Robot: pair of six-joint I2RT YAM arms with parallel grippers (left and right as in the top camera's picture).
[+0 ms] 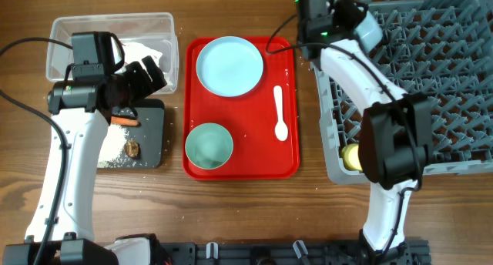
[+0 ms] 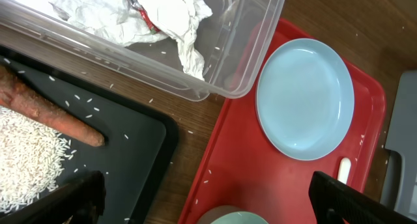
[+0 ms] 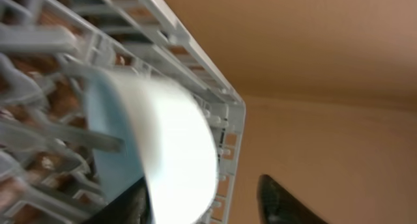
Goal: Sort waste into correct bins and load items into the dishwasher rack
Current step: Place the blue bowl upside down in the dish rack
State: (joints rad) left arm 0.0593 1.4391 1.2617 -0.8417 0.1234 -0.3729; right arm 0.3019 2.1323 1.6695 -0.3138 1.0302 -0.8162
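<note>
My left gripper (image 1: 150, 74) (image 2: 208, 208) is open and empty, over the near right corner of the clear tub. Crumpled white paper with red marks (image 2: 150, 12) lies in the clear tub (image 1: 166, 26). The carrot (image 2: 49, 113), the rice (image 2: 26, 155) and the brown lump (image 1: 133, 148) lie on the black tray. The pale blue plate (image 1: 229, 65), green bowl (image 1: 209, 145) and white spoon (image 1: 280, 115) sit on the red tray. My right gripper (image 1: 357, 21) (image 3: 202, 208) is open at the grey rack's (image 1: 454, 88) far left corner. The pale blue bowl (image 3: 130, 126) stands on edge among the pegs, between the fingers. A yellow cup (image 1: 352, 157) sits in the rack.
The red serving tray (image 1: 293, 161) lies between the bins and the rack. Loose rice grains are scattered on the wood (image 2: 195, 155) and the red tray. The right arm reaches over the rack's left wall (image 1: 327, 126).
</note>
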